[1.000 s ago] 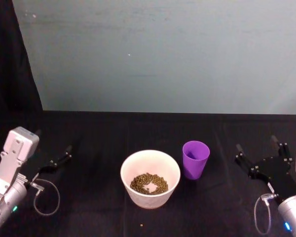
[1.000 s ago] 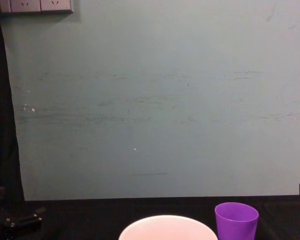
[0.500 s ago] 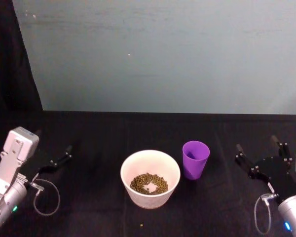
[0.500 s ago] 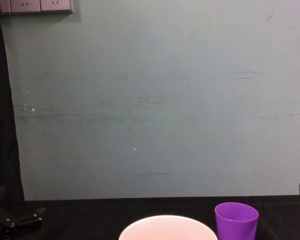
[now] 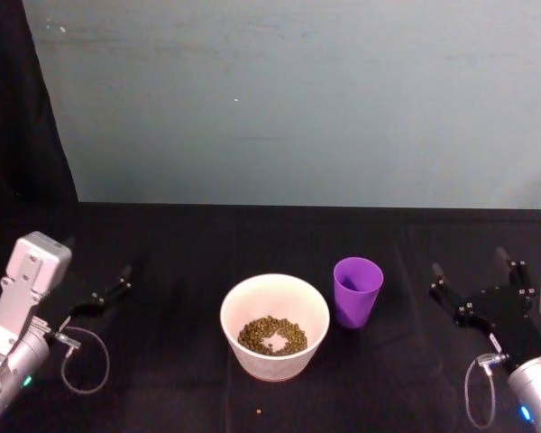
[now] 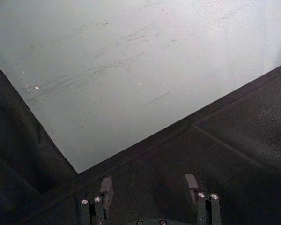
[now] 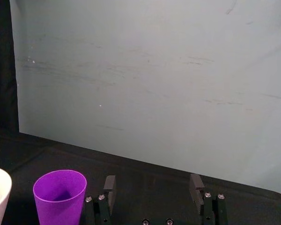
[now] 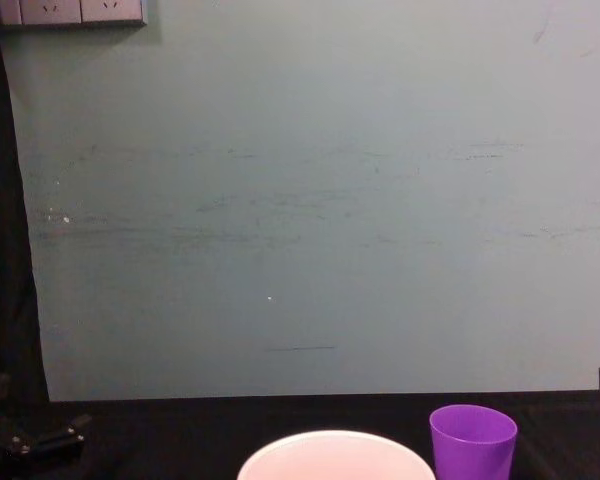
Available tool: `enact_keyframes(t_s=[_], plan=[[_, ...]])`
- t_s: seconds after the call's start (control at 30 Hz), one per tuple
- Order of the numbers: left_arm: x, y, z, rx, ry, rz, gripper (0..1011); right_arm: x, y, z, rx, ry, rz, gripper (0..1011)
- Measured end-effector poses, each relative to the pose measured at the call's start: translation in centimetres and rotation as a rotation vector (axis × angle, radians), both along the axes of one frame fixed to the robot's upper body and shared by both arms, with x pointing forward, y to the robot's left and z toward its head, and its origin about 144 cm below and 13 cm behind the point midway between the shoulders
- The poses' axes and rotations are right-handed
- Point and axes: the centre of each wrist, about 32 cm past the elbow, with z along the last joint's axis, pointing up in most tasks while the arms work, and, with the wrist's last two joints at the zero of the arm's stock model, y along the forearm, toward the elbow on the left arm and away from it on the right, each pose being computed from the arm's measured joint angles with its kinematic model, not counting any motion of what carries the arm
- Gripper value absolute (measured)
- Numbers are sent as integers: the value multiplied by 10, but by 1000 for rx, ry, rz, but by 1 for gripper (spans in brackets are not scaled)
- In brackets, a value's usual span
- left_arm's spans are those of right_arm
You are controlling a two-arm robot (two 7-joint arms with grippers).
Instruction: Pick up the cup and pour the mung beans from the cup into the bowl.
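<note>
The purple cup (image 5: 357, 290) stands upright on the black cloth (image 5: 180, 244), just to the right of the bowl (image 5: 274, 326) and close beside it, though whether the two touch I cannot tell; the right gripper (image 5: 476, 284) sits off to the cup's right, well apart from it, fingers spread wide and holding nothing; the cup lies toward the middle of the table from that gripper, so by my reading a sideways reach inward is what the pickup would call for; the left gripper (image 5: 97, 287) is parked on the far side of the bowl, also spread open and empty, and it is clearly the farther of the two; the right arm is the natural one for the job; from the right wrist camera the cup (image 7: 60, 197) shows off to one side of the open fingers (image 7: 109, 185), not between them; the cup's long axis runs straight up, a smooth handleless plastic tumbler narrowing toward its base, likely slick, so a grip around the wall seems wise; the bowl is wide, round, pale and plain, and there are mung beans (image 5: 272, 334) already lying in its bottom, with one stray bean (image 5: 259, 412) on the cloth in front.
</note>
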Motion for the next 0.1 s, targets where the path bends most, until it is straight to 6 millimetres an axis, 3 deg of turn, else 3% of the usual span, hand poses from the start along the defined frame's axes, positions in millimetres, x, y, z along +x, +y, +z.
enact_keyframes(t_s=[0.1], plan=[[0,0,0,0,0,0,1004,0,0,0,0,0,0,1002]])
